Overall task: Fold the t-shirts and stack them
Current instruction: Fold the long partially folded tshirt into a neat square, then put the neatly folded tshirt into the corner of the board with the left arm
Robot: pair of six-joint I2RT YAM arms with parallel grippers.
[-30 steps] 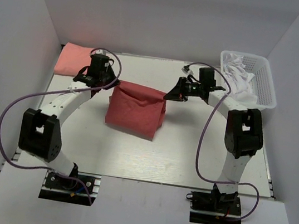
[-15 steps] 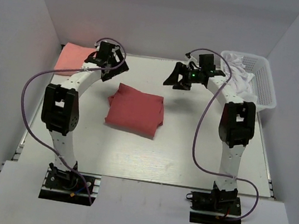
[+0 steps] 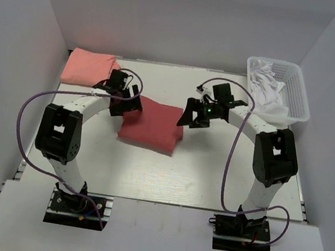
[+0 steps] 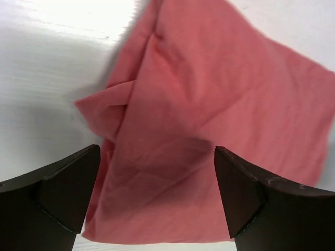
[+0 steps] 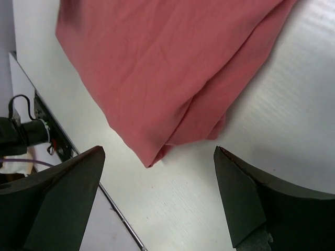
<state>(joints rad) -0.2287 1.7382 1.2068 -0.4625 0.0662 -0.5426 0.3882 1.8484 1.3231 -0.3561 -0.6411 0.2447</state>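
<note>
Brick-red t-shirt [image 3: 152,129] lies folded in the middle, long axis left to right. The left gripper [image 3: 125,103] hangs over its far-left corner, the right gripper [image 3: 192,118] over its far-right corner, both spread wide and empty. The salmon-pink t-shirt [image 3: 88,67] sits far left, nearer the left gripper.

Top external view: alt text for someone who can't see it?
A folded red tee lies centrally between the open left gripper and right gripper, at its far corners. A folded pink tee sits far left; a basket of white cloth far right.
</note>
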